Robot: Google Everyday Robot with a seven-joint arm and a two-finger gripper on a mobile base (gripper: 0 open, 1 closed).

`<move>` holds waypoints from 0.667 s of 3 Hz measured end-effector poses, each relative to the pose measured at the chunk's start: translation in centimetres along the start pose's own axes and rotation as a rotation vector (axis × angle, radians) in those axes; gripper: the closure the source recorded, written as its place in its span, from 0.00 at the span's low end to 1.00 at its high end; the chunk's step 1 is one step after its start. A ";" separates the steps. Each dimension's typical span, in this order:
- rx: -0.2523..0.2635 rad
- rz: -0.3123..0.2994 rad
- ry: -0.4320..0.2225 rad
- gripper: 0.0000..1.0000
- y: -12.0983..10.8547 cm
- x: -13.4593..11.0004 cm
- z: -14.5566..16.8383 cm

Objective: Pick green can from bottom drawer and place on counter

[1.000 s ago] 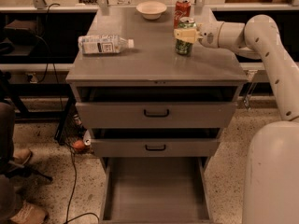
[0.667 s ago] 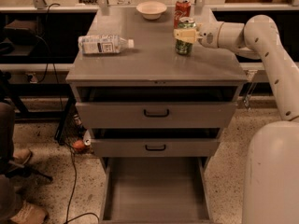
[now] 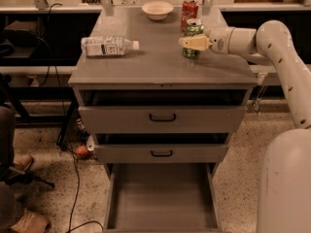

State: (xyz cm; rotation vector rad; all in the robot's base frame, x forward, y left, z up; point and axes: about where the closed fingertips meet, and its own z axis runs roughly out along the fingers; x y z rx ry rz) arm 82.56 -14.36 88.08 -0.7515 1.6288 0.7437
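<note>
Grey drawer cabinet with the robot at its right. The counter (image 3: 155, 67) forms the cabinet top. The robot's white body (image 3: 286, 183) fills the lower right, and its arm (image 3: 279, 47) reaches leftward over the counter's right edge. The bottom drawer (image 3: 160, 198) is pulled fully out, with its flat floor showing. Above it, the middle drawer (image 3: 126, 153) and the top drawer (image 3: 121, 118), both with black handles, stand slightly out. A plastic bottle (image 3: 107, 46) lies on its side at the counter's left. A pale bowl (image 3: 157, 9) sits at the rear centre, with a red can (image 3: 189, 11) just right of it. The green can (image 3: 194, 28) stands upright on the counter in front of the red can. The gripper (image 3: 189, 41) is open at the green can's middle.
</note>
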 end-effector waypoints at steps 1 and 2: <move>0.000 -0.024 -0.006 0.00 -0.1 0.7 -2.3; 0.055 -0.065 -0.024 0.00 -1.2 0.8 -8.0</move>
